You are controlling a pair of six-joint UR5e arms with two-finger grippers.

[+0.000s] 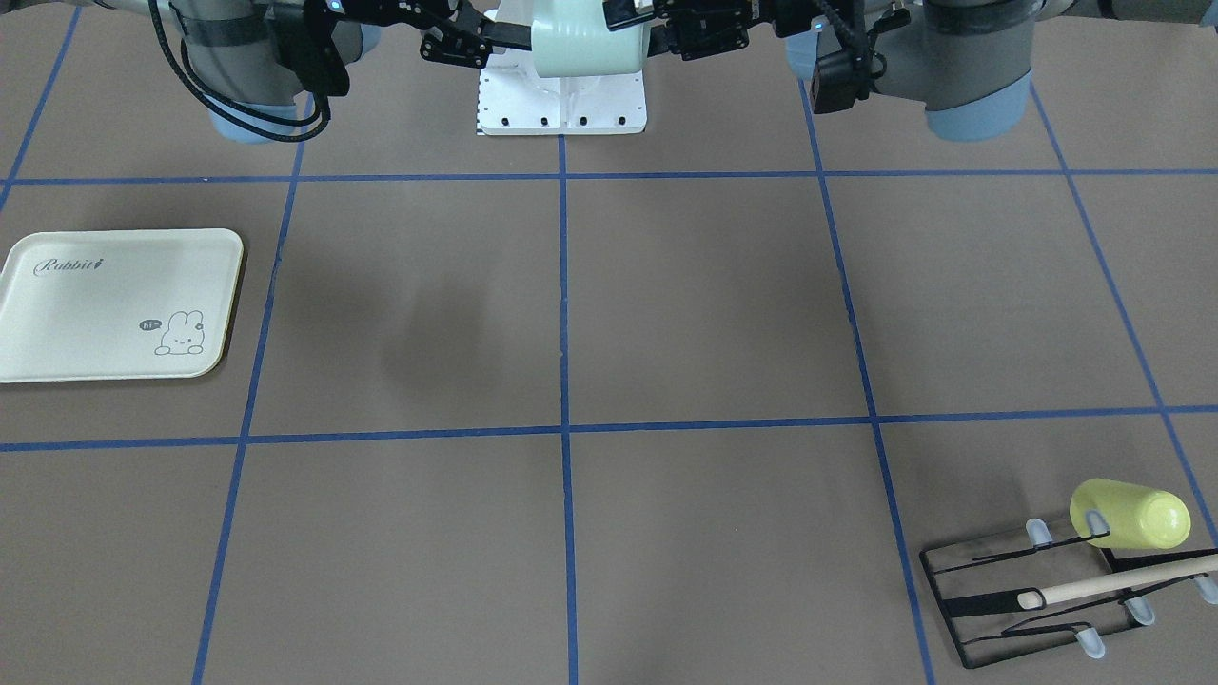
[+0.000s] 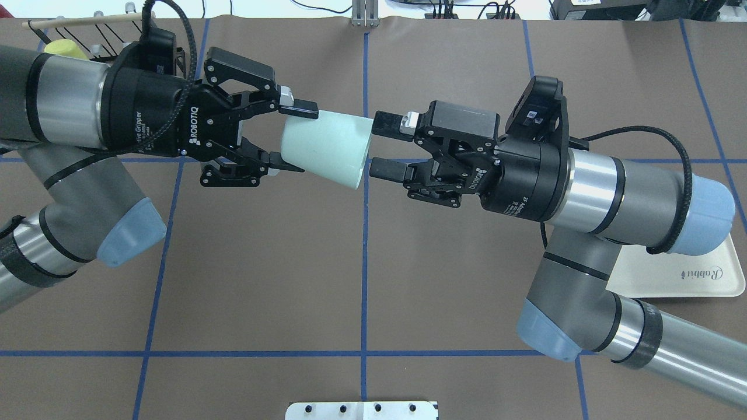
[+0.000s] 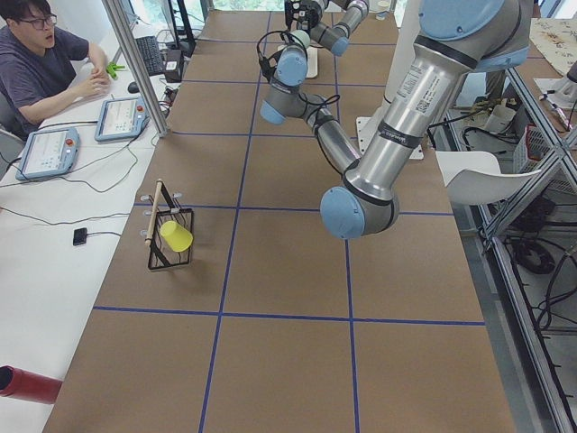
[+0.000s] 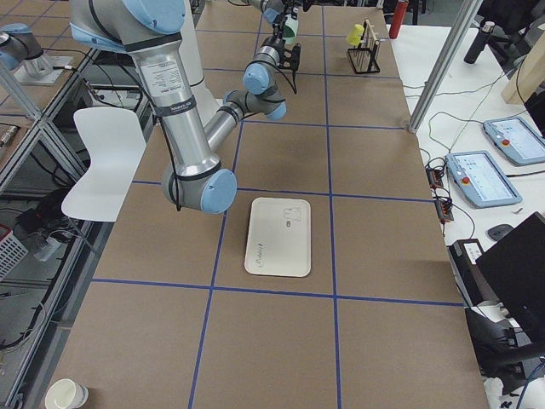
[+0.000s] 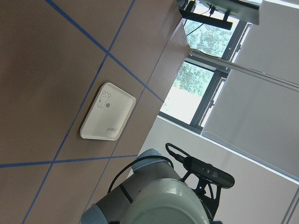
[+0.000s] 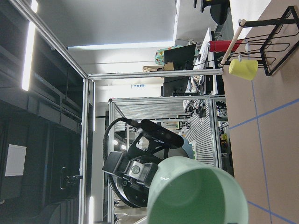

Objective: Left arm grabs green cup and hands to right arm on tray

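Note:
The pale mint-green cup (image 2: 327,149) hangs on its side in the air over the table's middle, and also shows in the front view (image 1: 590,38). My left gripper (image 2: 295,138) is shut on its narrow bottom end, one finger on each side. My right gripper (image 2: 388,146) is open. Its fingertips sit just off the cup's wide rim, one above and one below, not closed on it. The right wrist view looks into the cup's mouth (image 6: 196,191). The cream "Rabbit" tray (image 1: 119,304) lies flat and empty on the table. In the overhead view the tray (image 2: 677,274) is partly hidden under my right arm.
A yellow-green cup (image 1: 1132,514) hangs on a black wire rack (image 1: 1028,599) with a wooden dowel, at the table's far corner on my left. The white base plate (image 1: 561,100) sits between the arms. An operator (image 3: 45,54) sits at the side desk.

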